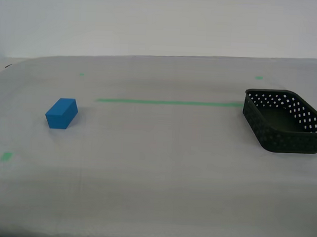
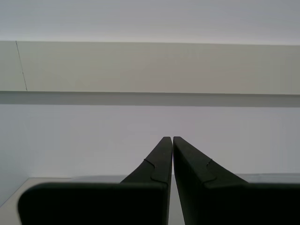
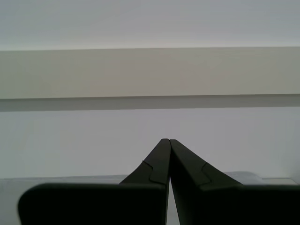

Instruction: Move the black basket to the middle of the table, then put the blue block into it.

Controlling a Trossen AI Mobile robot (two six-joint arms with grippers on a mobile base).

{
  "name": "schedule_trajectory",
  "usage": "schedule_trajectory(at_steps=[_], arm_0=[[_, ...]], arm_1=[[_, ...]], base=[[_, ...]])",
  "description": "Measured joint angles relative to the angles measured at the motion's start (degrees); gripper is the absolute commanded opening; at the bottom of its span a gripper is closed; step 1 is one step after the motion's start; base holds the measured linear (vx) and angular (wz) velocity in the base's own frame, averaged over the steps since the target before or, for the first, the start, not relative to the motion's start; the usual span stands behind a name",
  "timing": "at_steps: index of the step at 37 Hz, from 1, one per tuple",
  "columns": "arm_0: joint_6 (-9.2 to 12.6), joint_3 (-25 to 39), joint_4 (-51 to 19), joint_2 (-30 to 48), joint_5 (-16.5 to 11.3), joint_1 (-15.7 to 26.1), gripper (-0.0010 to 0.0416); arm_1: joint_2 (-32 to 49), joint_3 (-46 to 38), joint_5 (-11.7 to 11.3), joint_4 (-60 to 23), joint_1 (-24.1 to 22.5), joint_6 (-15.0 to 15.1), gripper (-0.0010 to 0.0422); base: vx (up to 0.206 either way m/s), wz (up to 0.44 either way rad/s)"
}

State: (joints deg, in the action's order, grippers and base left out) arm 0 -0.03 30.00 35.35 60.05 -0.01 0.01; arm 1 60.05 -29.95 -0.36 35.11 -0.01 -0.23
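The blue block (image 1: 61,113) lies on the table (image 1: 155,171) toward the exterior view's left. The black basket (image 1: 283,121), perforated and with nothing in it, stands near the exterior view's right edge, at the end of a green tape line (image 1: 170,102). Neither arm shows in the exterior view. My first gripper (image 3: 165,140) is shut, its fingertips touching, and it faces a pale wall with nothing held. My second gripper (image 2: 168,138) is likewise shut on nothing, pointing at the same kind of wall above the table's far edge.
Small green tape bits (image 1: 6,155) mark the cloth at the exterior view's left front, plus two near the back (image 1: 258,77). A white wall (image 1: 163,23) rises behind the table's far edge.
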Motion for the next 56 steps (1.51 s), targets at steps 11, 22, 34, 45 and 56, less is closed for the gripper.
schedule_trajectory(at_steps=[11, 22, 34, 45, 56], arm_0=[[0.0, 0.0, 0.0, 0.0, 0.0, 0.0, 0.0], [0.0, 0.0, 0.0, 0.0, 0.0, 0.1, 0.0], [0.0, 0.0, 0.0, 0.0, 0.0, 0.0, 0.0], [0.0, 0.0, 0.0, 0.0, 0.0, 0.0, 0.0], [0.1, 0.0, -0.3, 0.0, 0.0, 0.1, 0.0]], arm_1=[[0.0, 0.0, 0.0, -0.2, 0.0, 0.0, 0.0], [0.0, 0.0, 0.0, -0.2, 0.0, 0.0, 0.0], [0.0, 0.0, 0.0, -0.2, 0.0, 0.0, 0.0], [0.0, 0.0, 0.0, -0.2, 0.0, 0.0, 0.0], [0.0, 0.0, 0.0, -0.2, 0.0, 0.0, 0.0]], base=[[0.0, 0.0], [0.0, 0.0], [0.0, 0.0], [0.0, 0.0], [0.0, 0.0]])
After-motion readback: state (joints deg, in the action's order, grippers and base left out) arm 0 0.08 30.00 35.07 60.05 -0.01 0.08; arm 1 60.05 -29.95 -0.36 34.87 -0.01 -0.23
